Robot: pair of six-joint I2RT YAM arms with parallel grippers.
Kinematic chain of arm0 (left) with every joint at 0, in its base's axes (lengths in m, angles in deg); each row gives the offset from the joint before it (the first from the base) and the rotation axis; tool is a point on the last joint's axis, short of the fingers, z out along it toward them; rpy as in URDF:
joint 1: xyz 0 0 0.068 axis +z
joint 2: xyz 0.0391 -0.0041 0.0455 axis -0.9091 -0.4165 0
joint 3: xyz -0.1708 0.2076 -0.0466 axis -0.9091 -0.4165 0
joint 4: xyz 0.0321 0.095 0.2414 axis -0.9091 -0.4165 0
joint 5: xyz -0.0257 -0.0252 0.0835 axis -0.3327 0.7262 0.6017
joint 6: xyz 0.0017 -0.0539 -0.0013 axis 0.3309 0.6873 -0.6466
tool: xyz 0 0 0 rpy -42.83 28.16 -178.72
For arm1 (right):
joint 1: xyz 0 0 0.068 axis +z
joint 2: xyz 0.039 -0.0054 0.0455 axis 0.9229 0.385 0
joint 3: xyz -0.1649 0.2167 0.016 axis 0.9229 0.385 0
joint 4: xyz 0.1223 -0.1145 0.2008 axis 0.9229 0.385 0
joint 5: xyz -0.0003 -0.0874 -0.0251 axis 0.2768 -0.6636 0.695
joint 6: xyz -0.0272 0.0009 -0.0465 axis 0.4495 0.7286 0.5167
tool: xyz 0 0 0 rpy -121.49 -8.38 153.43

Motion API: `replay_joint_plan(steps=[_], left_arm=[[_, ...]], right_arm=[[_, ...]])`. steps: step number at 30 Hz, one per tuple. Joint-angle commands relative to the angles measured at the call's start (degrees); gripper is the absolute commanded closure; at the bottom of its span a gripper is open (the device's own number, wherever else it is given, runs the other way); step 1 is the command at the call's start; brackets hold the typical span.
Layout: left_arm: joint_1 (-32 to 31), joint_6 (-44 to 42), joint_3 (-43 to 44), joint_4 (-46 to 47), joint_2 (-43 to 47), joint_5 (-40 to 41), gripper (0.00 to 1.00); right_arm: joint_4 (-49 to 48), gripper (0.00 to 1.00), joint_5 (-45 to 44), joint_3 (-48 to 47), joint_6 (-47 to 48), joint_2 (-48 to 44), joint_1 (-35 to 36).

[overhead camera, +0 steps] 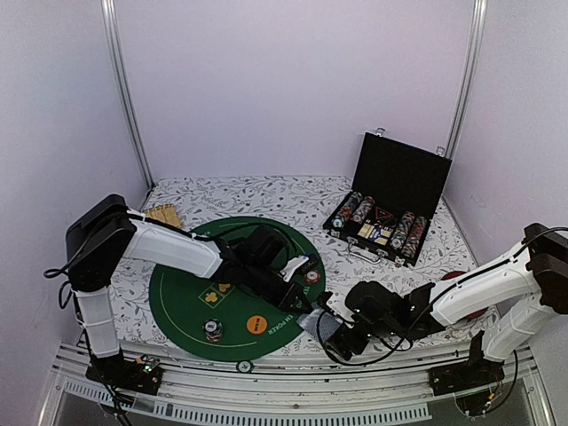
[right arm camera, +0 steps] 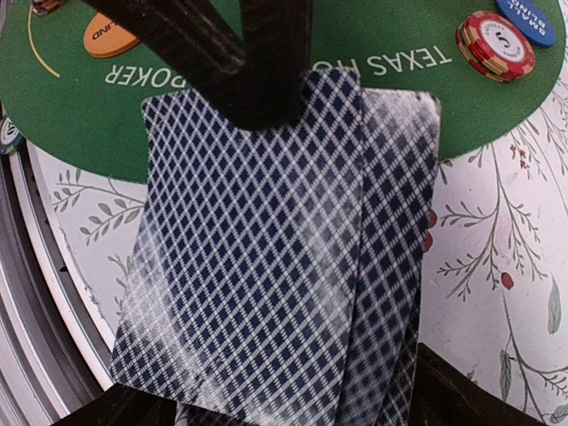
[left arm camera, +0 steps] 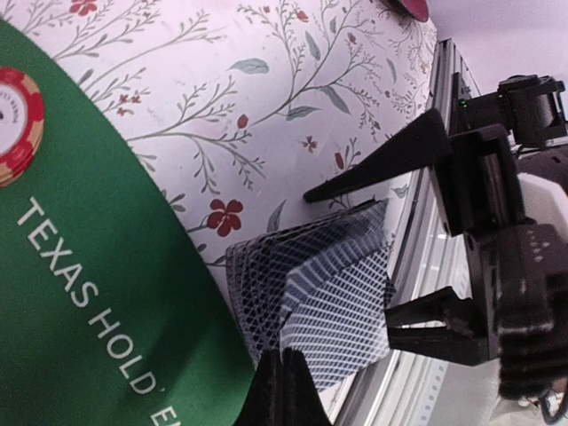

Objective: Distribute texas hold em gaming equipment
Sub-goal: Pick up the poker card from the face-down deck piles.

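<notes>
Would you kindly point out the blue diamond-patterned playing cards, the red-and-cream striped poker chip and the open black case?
Blue diamond-patterned playing cards (right arm camera: 248, 266): right wrist view, top card's back.
Red-and-cream striped poker chip (right arm camera: 497, 44): right wrist view, top face.
Open black case (overhead camera: 404, 173): top external view, raised lid's inside.

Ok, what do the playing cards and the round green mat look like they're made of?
The cards: coated card stock or plastic, semi-glossy; pale bands of sheen cross the diamond-pattern backs. The green mat: probably felt or similar cloth, matte; no glare, with printed white lettering.
</notes>
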Motion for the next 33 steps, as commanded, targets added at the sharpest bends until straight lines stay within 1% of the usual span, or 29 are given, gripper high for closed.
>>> replay_joint_plan(steps=[1,5,8,12,20,21,24,26,28,30,33], left_arm=[[1.57,-0.88,-1.56,2.48,0.49,-0.49,1.0],[1.59,-0.15,-1.85,3.83,-0.13,-0.88,1.0],[1.59,0.34,-1.12,4.22,-1.22,-1.3,0.98],[1.59,0.55,-1.2,4.78,-1.47,-1.64,0.91],[1.58,-1.26,-0.43,1.95,-1.52,1.22,0.65],[1.54,-1.51,-0.17,1.26,-3.29,1.72,0.62],[1.29,-2.07,0.46,0.24,-4.24,2.89,0.5],[0.71,-2.77,1.34,-1.01,-5.17,4.05,0.44],[0.08,-3.3,2.6,-2.3,-6.14,5.1,0.42],[0.01,-3.31,2.96,-2.41,-6.51,5.14,0.42],[-0.31,-3.36,2.79,-1.86,-6.26,3.48,0.46]], right_arm=[[2.04,0.09,-0.24,-2.13,-0.82,-1.01,0.1],[2.78,0.06,0.33,-2.49,-0.83,-1.48,0.09],[3.18,0.04,0.22,-3.07,-0.83,-0.13,0.1],[4.84,0.04,0.3,-4.82,-1.04,2.33,0.05],[4.88,0.04,0.45,-4.79,-1.45,2.23,0.04],[4.96,0.04,0.36,-4.91,-1.37,2.17,0.04],[4.99,0.04,0.22,-4.92,-1.18,2.09,0.05],[4.98,0.04,0.21,-4.95,-1.15,2.08,0.04],[4.98,0.04,0.13,-4.88,-1.18,2.1,0.04],[4.97,0.04,0.18,-4.95,-1.12,2.09,0.06],[4.97,0.04,0.17,-4.91,-1.19,2.03,0.04]])
